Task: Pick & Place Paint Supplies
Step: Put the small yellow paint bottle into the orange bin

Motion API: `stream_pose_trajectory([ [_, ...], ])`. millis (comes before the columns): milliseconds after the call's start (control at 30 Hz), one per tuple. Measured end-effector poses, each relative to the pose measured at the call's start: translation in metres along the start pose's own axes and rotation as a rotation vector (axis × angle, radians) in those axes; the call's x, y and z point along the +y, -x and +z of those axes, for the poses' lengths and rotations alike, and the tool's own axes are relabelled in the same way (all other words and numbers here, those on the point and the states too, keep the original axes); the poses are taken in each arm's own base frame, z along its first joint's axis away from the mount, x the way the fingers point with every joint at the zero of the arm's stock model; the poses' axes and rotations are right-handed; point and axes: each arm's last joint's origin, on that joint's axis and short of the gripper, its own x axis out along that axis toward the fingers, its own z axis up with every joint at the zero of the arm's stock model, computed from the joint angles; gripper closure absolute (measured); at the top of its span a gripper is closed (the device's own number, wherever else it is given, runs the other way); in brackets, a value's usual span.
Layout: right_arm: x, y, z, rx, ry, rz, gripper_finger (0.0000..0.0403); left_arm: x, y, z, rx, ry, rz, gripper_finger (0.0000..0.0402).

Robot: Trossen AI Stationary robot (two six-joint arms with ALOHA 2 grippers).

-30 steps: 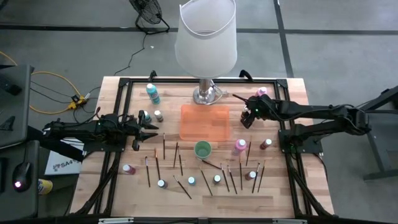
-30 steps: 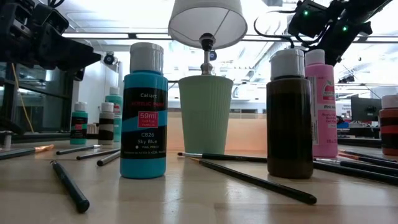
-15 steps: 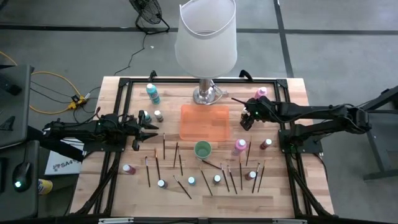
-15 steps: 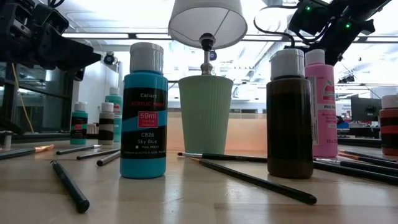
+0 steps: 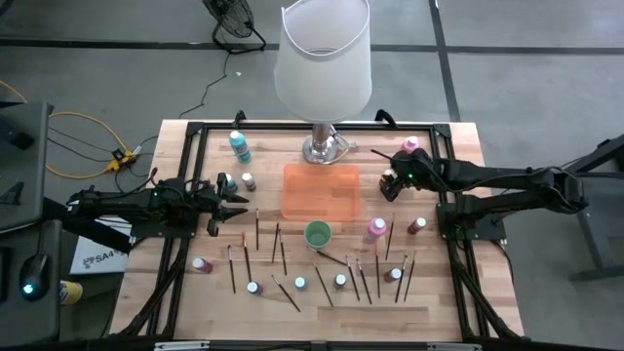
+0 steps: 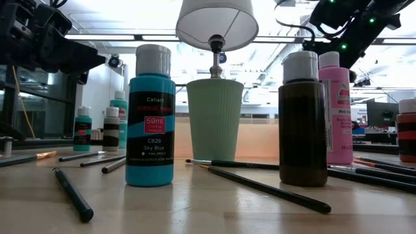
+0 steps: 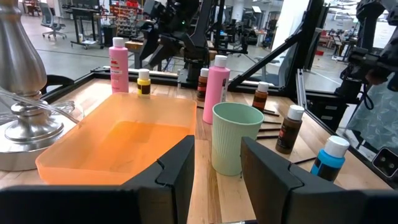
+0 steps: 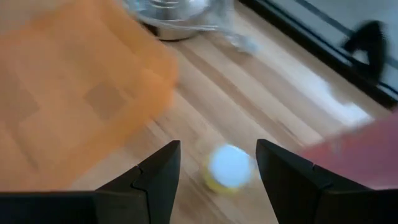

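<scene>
Hovering my empty, open right gripper (image 8: 214, 163) over the small yellow bottle (image 8: 229, 168), I judge it light, rigid, slippery, best pinched around its white cap.

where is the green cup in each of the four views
High view: the green cup stands just below the orange tray, mid-table.
Low view: the cup is centre, under the lamp shade.
Left wrist view: the cup is beside the tray's corner.
Right wrist view: not in it.
Shared landmark: the orange tray.
</scene>
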Motion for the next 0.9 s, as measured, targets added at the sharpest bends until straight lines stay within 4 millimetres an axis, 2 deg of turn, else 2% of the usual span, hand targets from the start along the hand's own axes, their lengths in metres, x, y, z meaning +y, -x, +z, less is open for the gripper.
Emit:
stream_pose_trajectory([
  [200,-0.005,0.003,-0.009,0.100,-0.001,0.010,0.0198,0.000,0.000,0.000,0.000,0.000,0.000,0.0275],
  [367,-0.002,-0.006,-0.009,0.097,0.034,0.023,0.0198,0.000,0.000,0.000,0.000,0.000,0.000,0.0275],
  [500,-0.002,-0.017,-0.019,0.104,0.031,0.051,0.0198,0.000,0.000,0.000,0.000,0.000,0.000,0.0275],
  [900,-0.005,-0.021,-0.013,0.056,0.028,0.010,0.0198,0.000,0.000,0.000,0.000,0.000,0.000,0.0275],
])
